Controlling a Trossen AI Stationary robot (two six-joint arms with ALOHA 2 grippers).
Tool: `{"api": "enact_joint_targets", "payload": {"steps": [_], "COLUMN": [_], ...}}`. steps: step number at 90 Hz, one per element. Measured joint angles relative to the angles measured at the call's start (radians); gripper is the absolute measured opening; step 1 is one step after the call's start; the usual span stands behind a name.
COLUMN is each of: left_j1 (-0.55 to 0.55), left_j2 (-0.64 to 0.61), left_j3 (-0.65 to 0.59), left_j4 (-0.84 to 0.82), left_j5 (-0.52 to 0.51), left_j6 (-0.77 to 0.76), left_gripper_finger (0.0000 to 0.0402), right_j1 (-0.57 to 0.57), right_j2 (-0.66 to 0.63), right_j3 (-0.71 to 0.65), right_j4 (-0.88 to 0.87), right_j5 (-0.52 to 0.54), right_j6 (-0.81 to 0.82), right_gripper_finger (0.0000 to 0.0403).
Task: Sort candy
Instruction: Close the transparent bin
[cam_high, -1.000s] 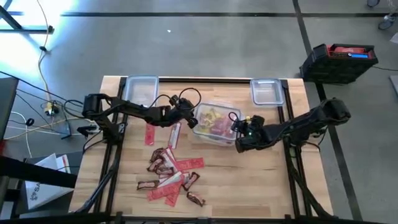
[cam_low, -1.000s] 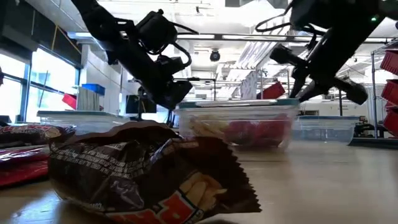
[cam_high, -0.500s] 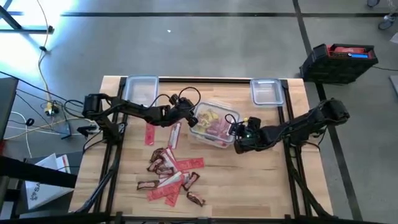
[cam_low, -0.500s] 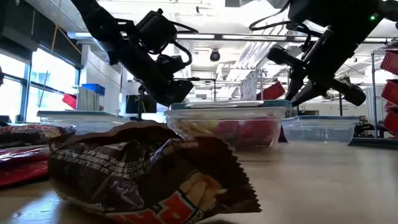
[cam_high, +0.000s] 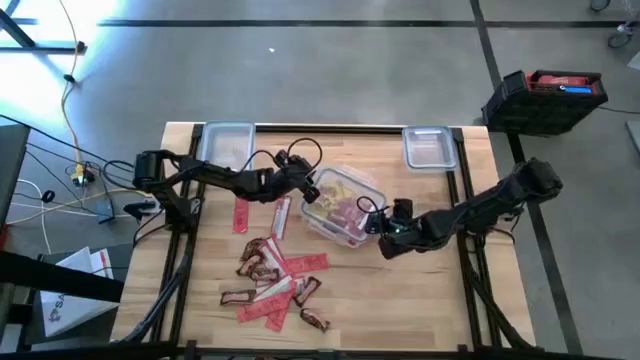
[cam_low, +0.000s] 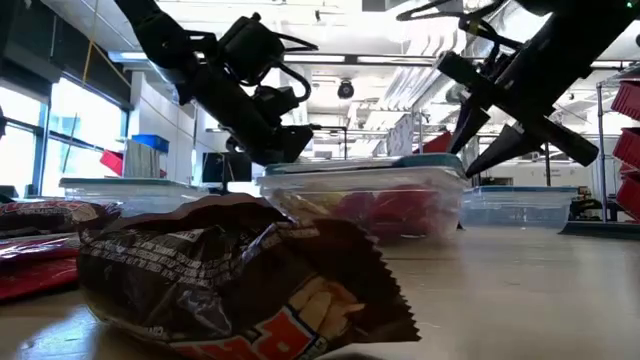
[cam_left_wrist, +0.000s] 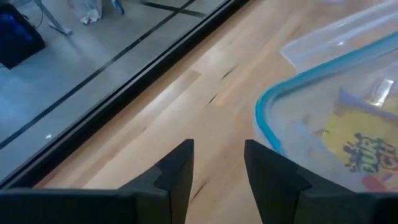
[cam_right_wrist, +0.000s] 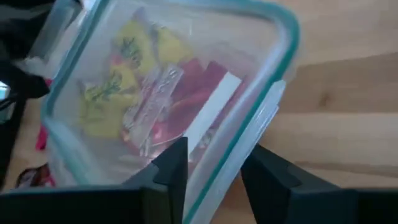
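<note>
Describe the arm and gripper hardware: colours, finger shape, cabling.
Both arms are black, jointed links. Left gripper carries loose black cable loops near the wrist; right gripper shows a small green light. Fingers are dark, flat, angular wedges. No markings legible.

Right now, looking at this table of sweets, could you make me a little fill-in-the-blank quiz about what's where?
1. The lidded container between the two arms holds red and ____ sweets.
2. The lid's rim is coloured ____.
3. The loose candy pile on the wooden table is mostly dark brown bars and flat ____ packets.
4. Two more clear containers sit at the table's far edge, one near each ____.

Missing words: yellow; teal; red; corner
</note>
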Motion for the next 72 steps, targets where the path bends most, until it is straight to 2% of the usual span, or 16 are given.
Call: {"api": "enact_joint_targets", "payload": {"steps": [23,51,72], "left_j1": [-0.004,-0.003,0.001], "left_j2": [0.000,0.000,0.000], "left_j3": [0.000,0.000,0.000], "left_j4": [-0.008,0.000,0.013], "left_j5": [0.000,-0.014,-0.005], "left_j6": [0.017,0.046,0.063], "left_gripper_finger": [0.0126,0.0126,0.0126], "right_j1": [0.037,0.065,0.065], "right_j2": [-0.002,-0.002,-0.003], "right_j3": [0.000,0.000,0.000], "right_j4": [0.025,0.193,0.257], "right_j5": [-0.014,-0.015,-0.095], "right_j6": [0.019,-0.034,-0.052], "right_gripper_finger": [0.0114,0.0114,0.0114]}}
